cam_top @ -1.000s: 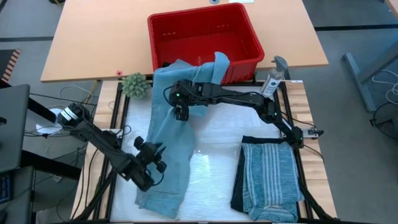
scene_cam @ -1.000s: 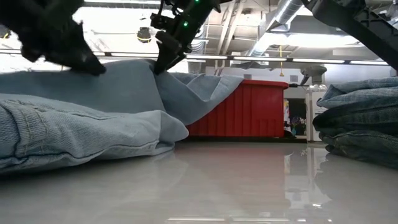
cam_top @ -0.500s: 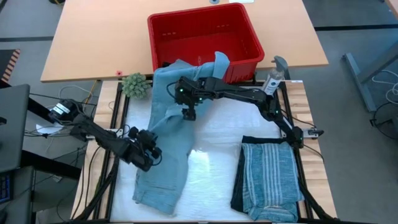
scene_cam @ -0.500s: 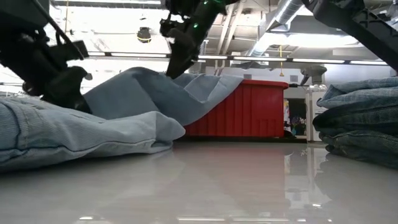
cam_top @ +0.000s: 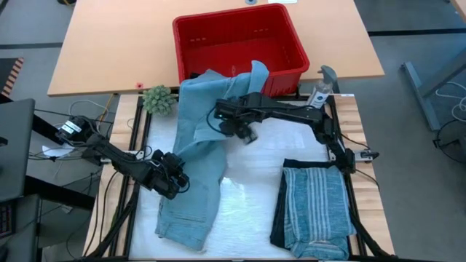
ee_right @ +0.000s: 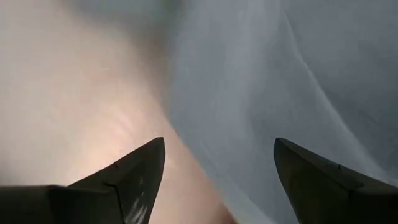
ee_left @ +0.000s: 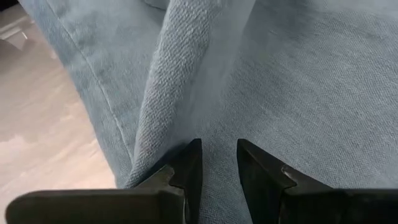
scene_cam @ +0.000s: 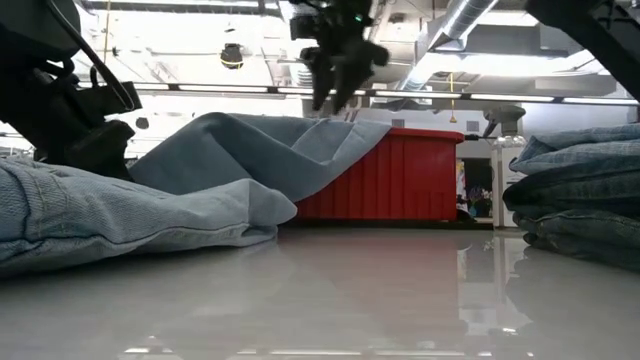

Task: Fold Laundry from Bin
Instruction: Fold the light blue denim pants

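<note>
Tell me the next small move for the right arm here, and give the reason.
Probably bring the right gripper back down onto the jeans' upper leg by the red bin and close. Its jaws are wide open and empty, while the left gripper pinches a fold lower down; the top end still drapes over the bin rim.

We see the light blue denim garment (cam_top: 195, 171) lying lengthwise on the table, its far end draped over the rim of the red bin (cam_top: 237, 45), with a raised fold across its middle. A folded stack, the striped shirt (cam_top: 314, 207) uppermost, lies at the near right.
</note>
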